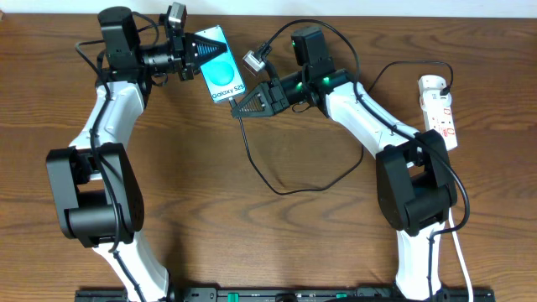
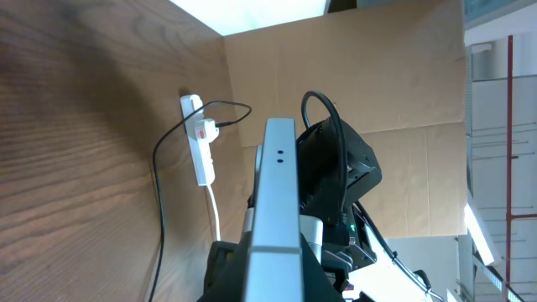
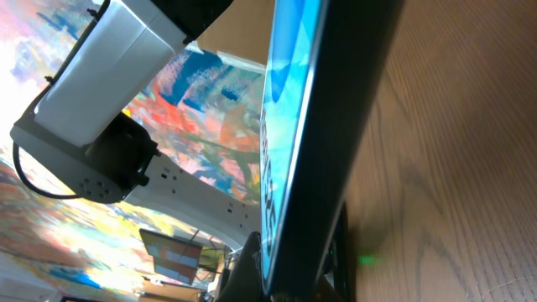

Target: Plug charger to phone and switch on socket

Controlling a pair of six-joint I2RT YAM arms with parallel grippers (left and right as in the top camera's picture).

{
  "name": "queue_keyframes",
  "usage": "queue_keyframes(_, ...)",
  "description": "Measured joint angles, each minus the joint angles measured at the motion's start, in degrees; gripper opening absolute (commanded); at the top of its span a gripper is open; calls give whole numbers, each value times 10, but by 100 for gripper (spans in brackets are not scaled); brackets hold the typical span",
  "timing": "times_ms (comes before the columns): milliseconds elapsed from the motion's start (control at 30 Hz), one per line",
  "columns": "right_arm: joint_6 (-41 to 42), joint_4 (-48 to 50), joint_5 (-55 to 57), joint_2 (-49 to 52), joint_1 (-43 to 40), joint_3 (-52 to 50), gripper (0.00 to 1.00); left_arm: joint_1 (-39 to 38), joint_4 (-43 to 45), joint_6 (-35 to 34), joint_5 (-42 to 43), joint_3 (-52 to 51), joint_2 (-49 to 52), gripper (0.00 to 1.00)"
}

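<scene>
One phone sits upper centre, pinched at its top end by the closed left gripper, one charger clamped in the closed right gripper beside its lower edge, one socket at far right, open table below.

The left arm and right arm are white shells joined by bulky black joint housings, thin black cables running along them. The left gripper and right gripper are black wedges; small green lights glow at upper centre.
</scene>
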Motion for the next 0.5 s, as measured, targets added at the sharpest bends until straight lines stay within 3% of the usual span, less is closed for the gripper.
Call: queue_keyframes(500,10,0,1,0,-4,0,1,0,0,0,-6,0,0,7)
